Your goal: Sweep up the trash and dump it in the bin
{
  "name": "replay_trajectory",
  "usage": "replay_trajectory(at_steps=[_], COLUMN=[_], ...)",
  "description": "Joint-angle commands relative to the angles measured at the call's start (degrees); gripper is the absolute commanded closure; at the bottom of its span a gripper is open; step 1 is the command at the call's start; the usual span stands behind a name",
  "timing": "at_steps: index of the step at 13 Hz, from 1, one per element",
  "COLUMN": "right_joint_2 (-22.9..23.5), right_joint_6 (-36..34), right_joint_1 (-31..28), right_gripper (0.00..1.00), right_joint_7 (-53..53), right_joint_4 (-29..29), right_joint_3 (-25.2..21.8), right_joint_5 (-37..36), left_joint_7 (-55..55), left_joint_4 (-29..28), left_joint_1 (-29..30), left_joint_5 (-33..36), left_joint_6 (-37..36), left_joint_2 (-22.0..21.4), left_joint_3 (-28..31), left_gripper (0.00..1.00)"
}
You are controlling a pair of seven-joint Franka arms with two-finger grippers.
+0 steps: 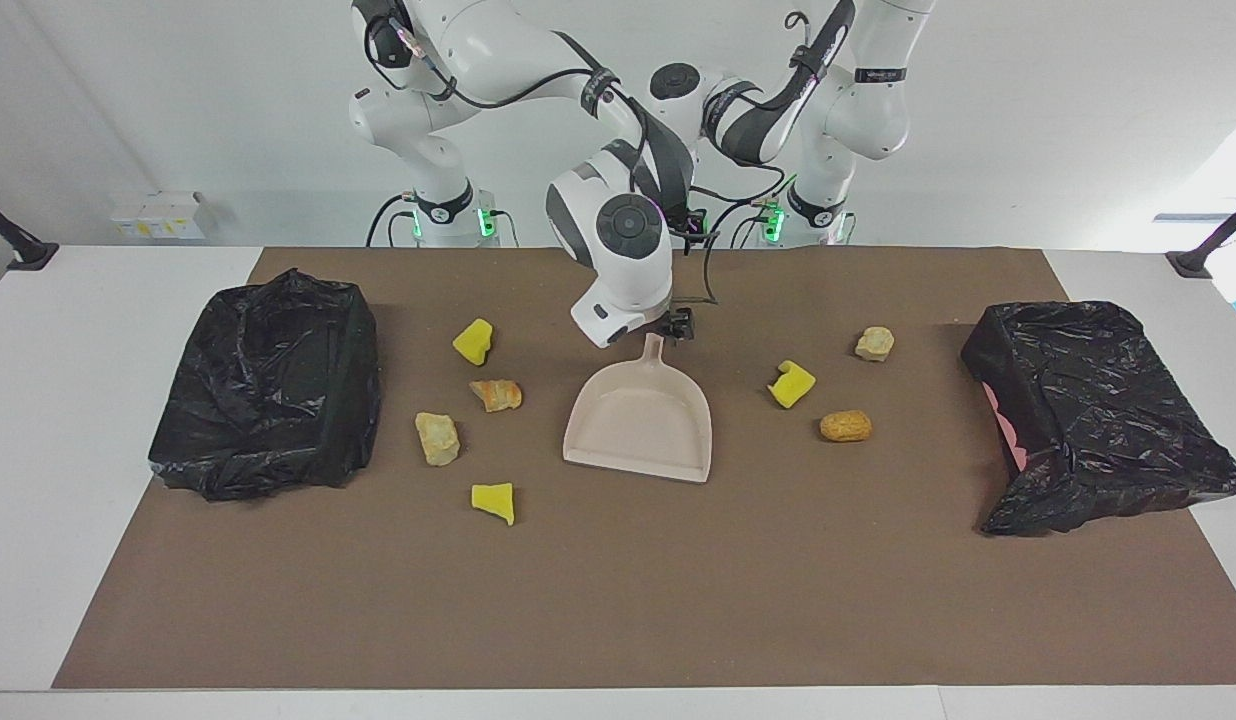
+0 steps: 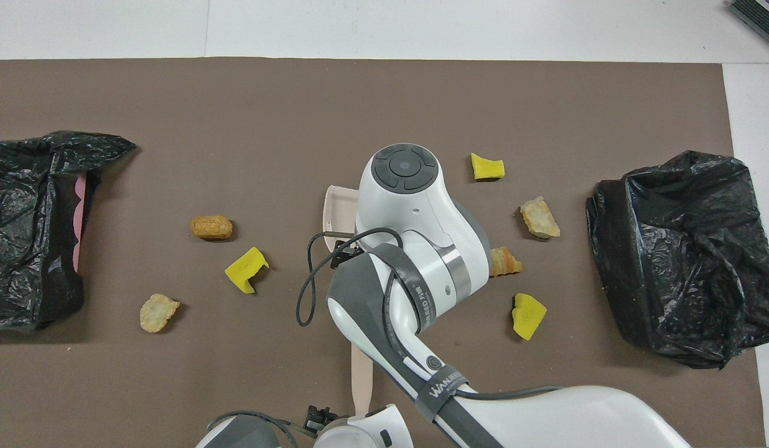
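The beige dustpan lies in the middle of the brown mat, its long handle pointing toward the robots. My right gripper is above the handle where it joins the pan, and is not touching it. My left gripper is by the handle's end nearest the robots, mostly hidden by the right arm in the facing view. Trash lies to both sides of the pan: yellow chunks and bread-like lumps. None of the trash is in the pan.
A black-bagged bin stands at the right arm's end of the table. Another bagged bin, tipped with some pink showing, stands at the left arm's end. The brown mat is bare on the stretch farthest from the robots.
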Motion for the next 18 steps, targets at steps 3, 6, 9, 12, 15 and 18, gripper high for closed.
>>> replay_trajectory(at_steps=[3, 6, 9, 12, 15, 18], right_joint_2=[-0.7, -1.3, -2.5, -2.5, -2.0, -1.7], right_joint_6=[5.0, 5.9, 6.3, 7.2, 7.0, 7.0], right_joint_1=[1.4, 2.1, 2.1, 3.3, 2.8, 2.2], right_gripper=[0.19, 0.22, 0.35, 0.95, 1.00, 1.00], right_joint_7=[0.8, 0.8, 0.9, 4.3, 4.1, -3.1], right_joint_4=[-5.0, -7.4, -9.3, -9.2, -7.9, -5.5], right_joint_3=[-0.1, -0.1, -0.1, -0.1, -0.2, -0.2], right_joint_5=[3.1, 3.1, 3.2, 3.3, 2.5, -0.1], left_joint_7=[-3.6, -3.8, -6.5, -6.8, -6.9, -8.7], left_joint_4=[-1.7, -1.8, -1.8, -1.8, -1.8, -1.8], left_joint_1=[-2.5, -2.5, -3.7, -3.9, -4.7, -4.7], left_joint_5=[-0.4, -0.4, -0.5, -0.5, -0.5, -0.5], left_joint_6=[3.1, 3.1, 3.2, 3.0, 2.9, 2.5], left_joint_2=[0.4, 0.4, 0.5, 0.5, 0.7, 0.7], left_joint_3=[1.0, 1.0, 1.0, 1.0, 1.0, 1.0], left_gripper=[0.00, 0.00, 0.15, 0.27, 0.51, 1.00])
